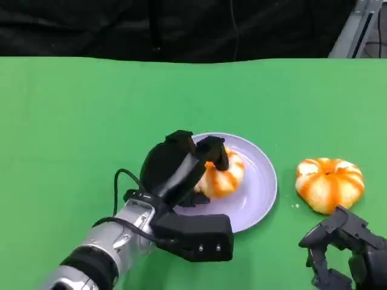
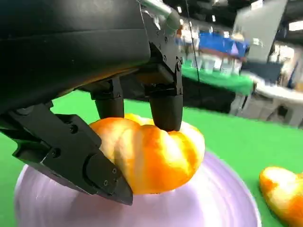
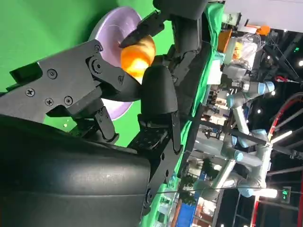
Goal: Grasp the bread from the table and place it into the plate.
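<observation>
Left hand (image 1: 181,166) fingers grip the bread (image 1: 222,175) — orange-striped, ridged, round — over the lilac plate (image 1: 257,193).

Bright even light, soft shadows; wrist-view backgrounds are blurred.

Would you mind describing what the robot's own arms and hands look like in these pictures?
The left forearm is silver metal with a black band and thin black cables looping near the wrist. A boxy black module sits at that wrist. The left hand is black, with a rounded shell and blocky, screw-studded fingers. The right hand is likewise black and angular.
</observation>
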